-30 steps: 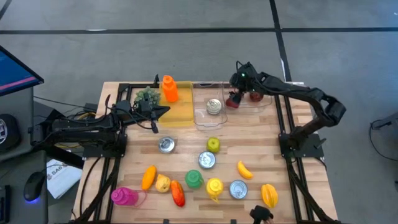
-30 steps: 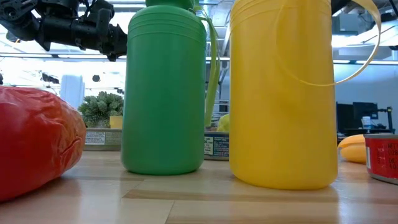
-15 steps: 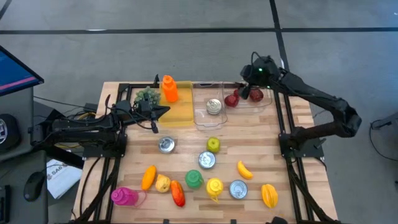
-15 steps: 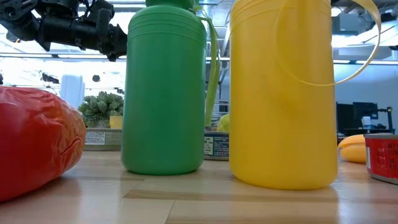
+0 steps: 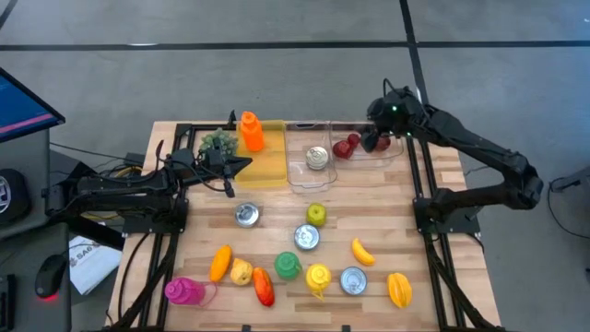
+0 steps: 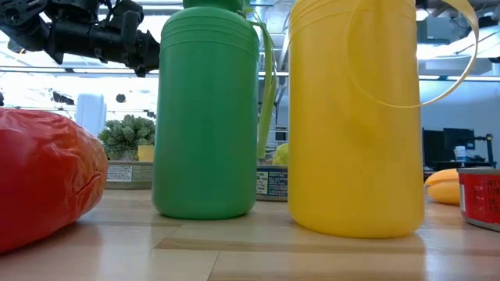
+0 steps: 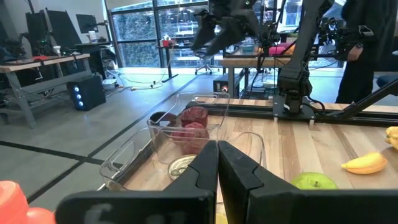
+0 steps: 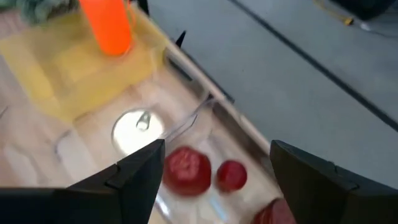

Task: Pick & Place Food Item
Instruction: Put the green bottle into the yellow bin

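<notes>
Three red fruits [image 5: 346, 146] lie in a clear bin [image 5: 392, 157] at the table's far right; they also show in the right wrist view [image 8: 186, 169]. My right gripper [image 5: 373, 131] hangs open above them with nothing between its fingers [image 8: 217, 149]. My left gripper [image 5: 241, 164] is shut and empty, held level above the table beside the yellow tray [image 5: 263, 161]; its closed fingers [image 7: 217, 149] point toward the bins.
A silver can [image 5: 316, 157] sits in the neighbouring clear bin. An orange bottle [image 5: 250, 131] stands on the yellow tray, and a green plant [image 5: 218, 143] beside the tray. Cans, a green apple [image 5: 316, 214], bananas, peppers and several coloured bottles [image 6: 207, 117] crowd the table's near half.
My right gripper has risen out of the clear bin and drawn back toward the table's right edge, rolling a little. The red fruit it stood at stays in the bin with the others. My left arm has kept still.
</notes>
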